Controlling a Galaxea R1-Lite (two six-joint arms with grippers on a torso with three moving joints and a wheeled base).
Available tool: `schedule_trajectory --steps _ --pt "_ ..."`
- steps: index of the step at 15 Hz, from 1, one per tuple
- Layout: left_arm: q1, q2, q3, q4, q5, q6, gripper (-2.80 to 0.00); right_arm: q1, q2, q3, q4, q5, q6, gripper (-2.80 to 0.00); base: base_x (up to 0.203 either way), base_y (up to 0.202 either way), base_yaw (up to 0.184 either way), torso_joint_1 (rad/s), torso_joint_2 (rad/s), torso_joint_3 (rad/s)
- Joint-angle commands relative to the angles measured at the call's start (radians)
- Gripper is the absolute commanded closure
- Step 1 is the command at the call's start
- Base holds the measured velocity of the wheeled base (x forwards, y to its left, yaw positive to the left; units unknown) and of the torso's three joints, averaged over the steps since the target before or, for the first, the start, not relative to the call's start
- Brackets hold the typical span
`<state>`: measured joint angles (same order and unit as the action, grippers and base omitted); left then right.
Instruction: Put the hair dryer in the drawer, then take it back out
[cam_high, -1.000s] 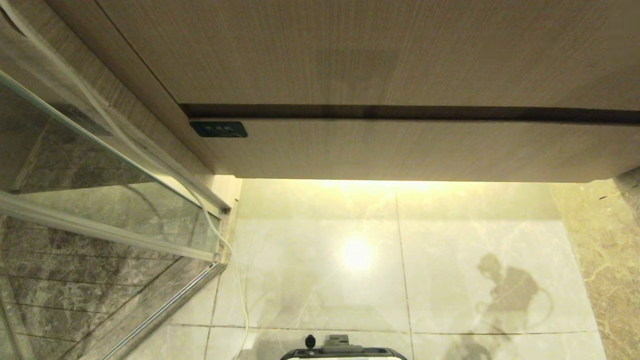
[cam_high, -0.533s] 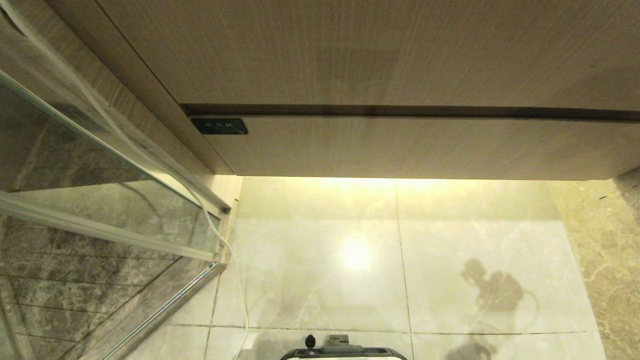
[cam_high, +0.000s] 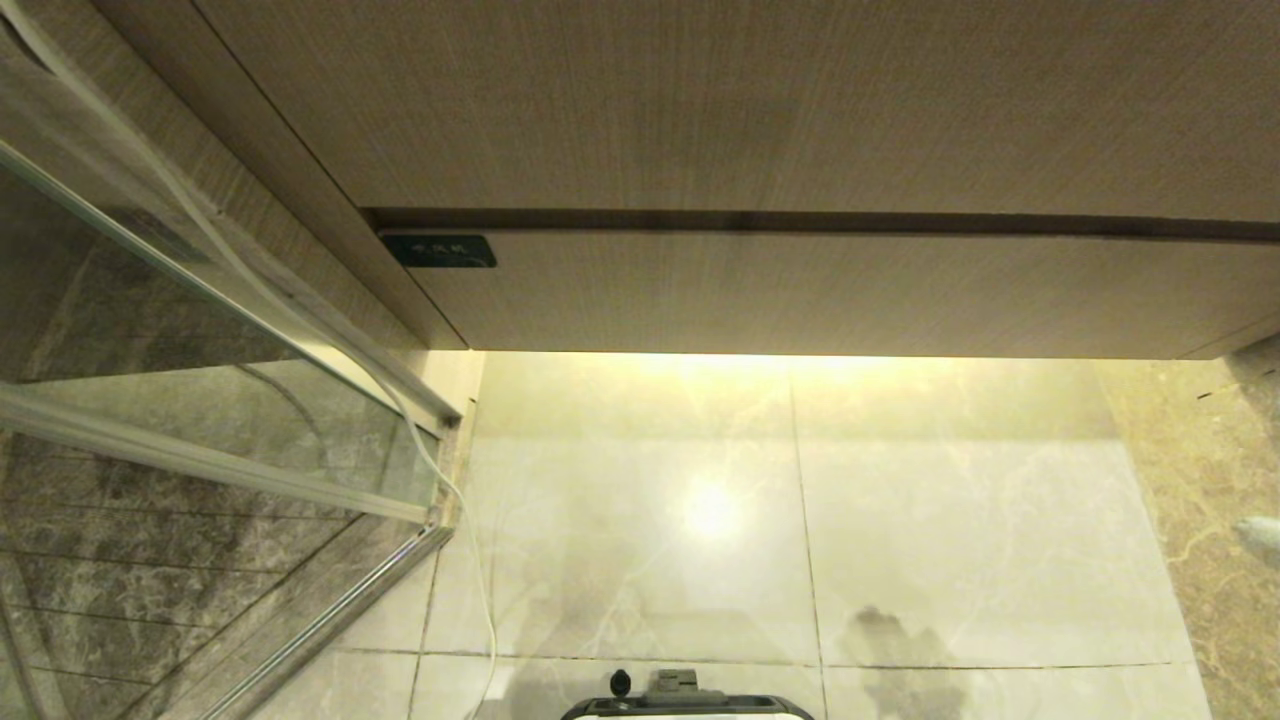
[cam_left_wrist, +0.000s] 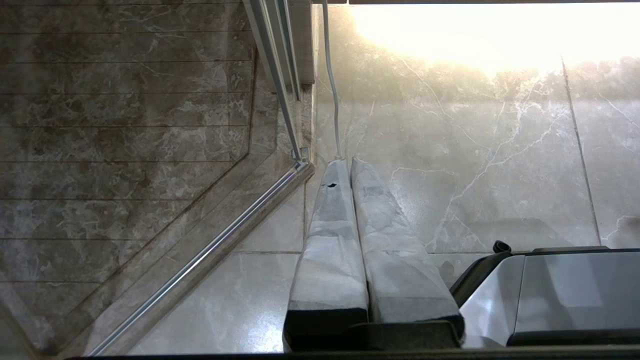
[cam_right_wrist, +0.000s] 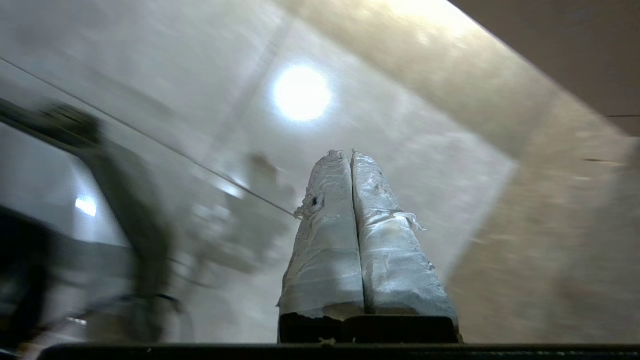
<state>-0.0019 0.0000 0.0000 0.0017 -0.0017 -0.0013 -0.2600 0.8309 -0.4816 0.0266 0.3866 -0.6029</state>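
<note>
Above floor tiles (cam_high: 960, 520), closed drawer (cam_high: 800, 295).

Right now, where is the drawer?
In the head view the drawer is closed, under the taller wood panel and above the tiled floor.

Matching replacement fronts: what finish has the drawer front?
Light-brown wood grain on the drawer, with a small dark label; head view.

Warm under-cabinet glow, floor (cam_high: 960, 520) glare; right-wrist view motion-blurred.
</note>
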Motion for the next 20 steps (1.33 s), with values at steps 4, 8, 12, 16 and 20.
schedule_trajectory --steps 4,8,12,16,20 --pt "0.000 0.000 0.000 0.001 0.000 0.000 0.00 0.196 -0.664 0.340 -0.034 -0.104 0.236 0.00 0.000 0.000 0.000 0.000 0.00 0.000" --pt "0.000 0.000 0.000 0.000 0.000 0.000 0.00 0.421 -0.865 0.460 -0.066 -0.323 0.369 0.00 0.000 0.000 0.000 0.000 0.00 0.000" --pt "0.000 0.000 0.000 0.000 0.000 0.000 0.00 0.414 -0.871 0.521 -0.152 -0.364 0.545 0.00 0.000 0.000 0.000 0.000 0.00 0.000" --pt "0.000 0.000 0.000 0.001 0.000 0.000 0.00 0.412 -0.871 0.522 -0.143 -0.371 0.566 0.00 0.000 0.000 0.000 0.000 0.00 0.000" --pt "0.000 0.000 0.000 0.000 0.000 0.000 0.00 0.412 -0.871 0.522 -0.143 -0.371 0.566 0.00 0.000 0.000 0.000 0.000 0.00 0.000"
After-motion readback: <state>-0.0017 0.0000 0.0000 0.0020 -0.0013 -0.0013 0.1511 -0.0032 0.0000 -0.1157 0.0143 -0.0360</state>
